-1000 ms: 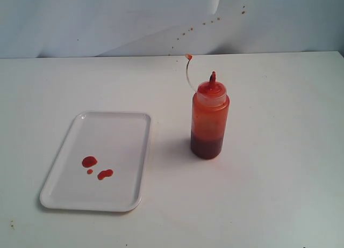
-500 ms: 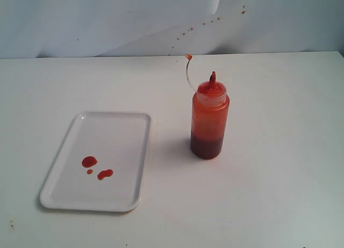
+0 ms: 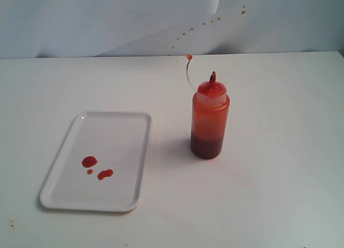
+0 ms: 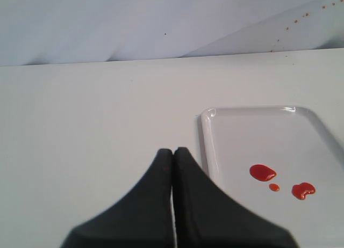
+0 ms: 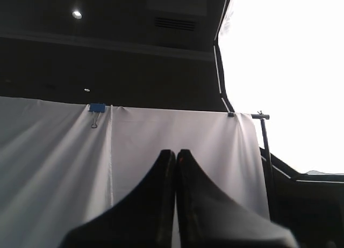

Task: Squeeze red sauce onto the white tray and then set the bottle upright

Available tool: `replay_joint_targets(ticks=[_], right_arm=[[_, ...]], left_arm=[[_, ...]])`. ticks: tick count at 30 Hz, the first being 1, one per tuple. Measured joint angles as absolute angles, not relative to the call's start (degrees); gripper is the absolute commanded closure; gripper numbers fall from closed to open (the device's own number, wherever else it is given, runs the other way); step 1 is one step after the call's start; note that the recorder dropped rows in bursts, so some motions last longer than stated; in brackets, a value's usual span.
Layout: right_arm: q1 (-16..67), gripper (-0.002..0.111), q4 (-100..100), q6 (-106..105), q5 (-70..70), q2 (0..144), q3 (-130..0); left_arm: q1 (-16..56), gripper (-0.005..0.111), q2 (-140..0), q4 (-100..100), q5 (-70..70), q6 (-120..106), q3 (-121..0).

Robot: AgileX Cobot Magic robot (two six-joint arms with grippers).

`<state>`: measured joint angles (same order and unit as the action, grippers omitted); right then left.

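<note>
Nothing had shifted since the earlier frames. At left lay the white tray (image 3: 110,132), three blobs of red sauce (image 3: 89,161) toward its 7 o'clock. The bottle (image 3: 209,119) stood apart at the tray's 3 o'clock, axis vertical, with no label or writing. The left gripper (image 4: 173,151), shut and empty, was nearer the tray. The right gripper (image 5: 176,151), also shut and empty, faced a cloth backdrop (image 5: 54,167).

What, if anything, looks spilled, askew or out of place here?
Reddish specks dot the backdrop sheet behind the bottle, like splatter. Otherwise tidy: the bottle stands upright beside the white tray, its cap off on its tether, and the red sauce sits inside the tray.
</note>
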<state>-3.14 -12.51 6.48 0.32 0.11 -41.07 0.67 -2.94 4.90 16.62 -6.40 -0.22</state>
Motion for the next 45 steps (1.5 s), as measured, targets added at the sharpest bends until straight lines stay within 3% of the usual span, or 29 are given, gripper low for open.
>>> replay_joint_targets(ticks=[24,45], right_arm=[[-2.3,0.108,-12.5,6.5,0.0,0.1,-39.1],[-2.3,0.108,-12.5,6.5,0.8,0.2,-4.0]], left_arm=[[0.7,0.107,-2.9,4.9,16.6,-6.5,-0.2],[0.7,0.107,-2.9,4.9,16.6,-6.5,-0.2]])
